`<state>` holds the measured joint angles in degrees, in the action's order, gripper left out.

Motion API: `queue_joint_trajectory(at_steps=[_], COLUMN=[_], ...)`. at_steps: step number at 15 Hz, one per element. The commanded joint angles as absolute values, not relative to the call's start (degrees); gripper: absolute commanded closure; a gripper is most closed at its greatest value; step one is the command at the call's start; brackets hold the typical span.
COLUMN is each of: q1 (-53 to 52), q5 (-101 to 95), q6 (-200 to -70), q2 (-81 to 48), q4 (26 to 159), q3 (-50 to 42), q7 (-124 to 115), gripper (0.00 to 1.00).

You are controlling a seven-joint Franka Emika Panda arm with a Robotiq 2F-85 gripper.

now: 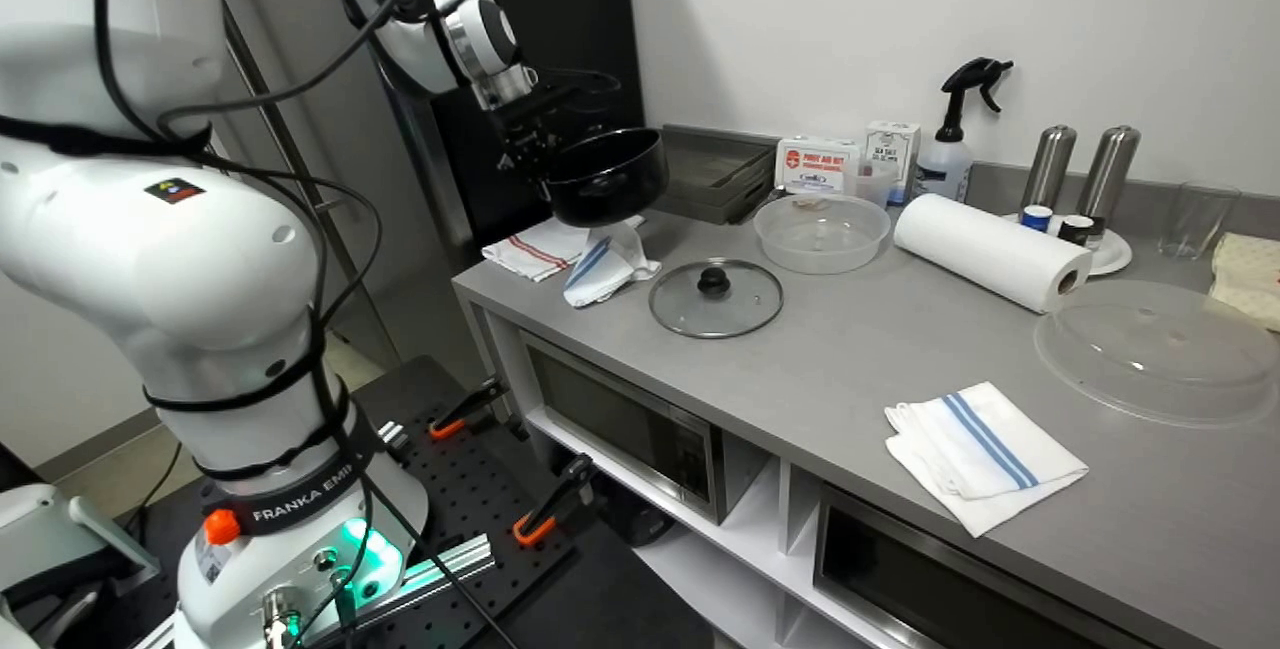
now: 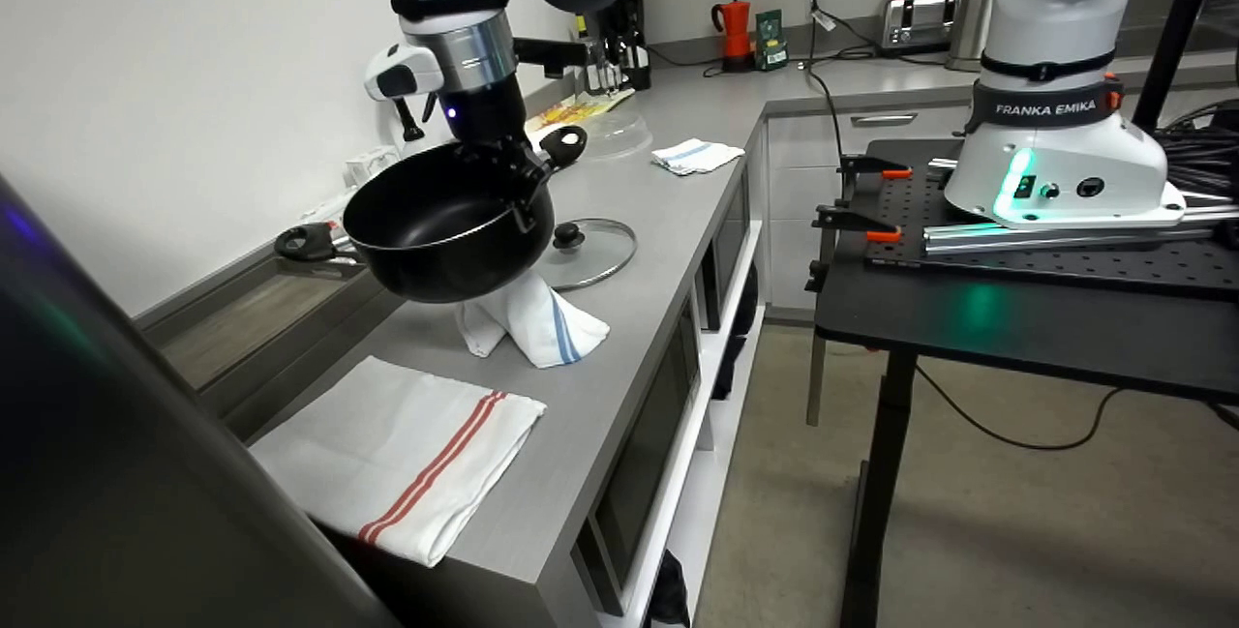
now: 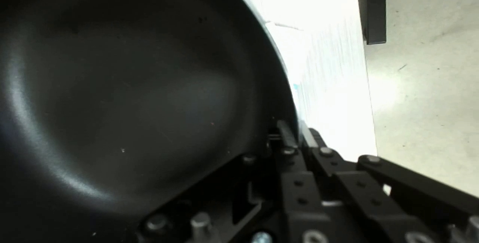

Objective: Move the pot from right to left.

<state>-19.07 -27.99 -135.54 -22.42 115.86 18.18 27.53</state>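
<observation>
The black pot (image 1: pixel 610 184) hangs in the air above the counter's far-left end, slightly tilted, with the cloths under it. In an exterior view the pot (image 2: pixel 450 265) shows its dark, hollow inside and two black side handles. My gripper (image 1: pixel 538 167) reaches down to the pot's rim; it also shows in an exterior view (image 2: pixel 523 193). In the wrist view my gripper (image 3: pixel 297 134) is shut with the pot's rim between its fingertips, one finger inside the wall and one outside. The inside of the pot (image 3: pixel 142 85) fills the left of that view.
The glass lid (image 1: pixel 717 299) lies on the counter right of a crumpled blue-striped cloth (image 1: pixel 605 267). A red-striped towel (image 2: pixel 416 454) lies at the counter's end. A grey tray (image 1: pixel 710 174), a clear bowl (image 1: pixel 822 244) and a paper roll (image 1: pixel 985 244) stand behind.
</observation>
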Motion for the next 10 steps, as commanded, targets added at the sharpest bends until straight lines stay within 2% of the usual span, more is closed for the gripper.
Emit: queue_joint_trajectory(at_steps=[1,10], q1=[-18.9,-19.2], q5=[-25.9,-22.5], q6=[-135.4,-135.6], q2=[-21.1,-22.9], q4=[116.1,116.2], q3=[19.8,20.3], q7=[31.7,35.4], gripper=[0.99,0.96])
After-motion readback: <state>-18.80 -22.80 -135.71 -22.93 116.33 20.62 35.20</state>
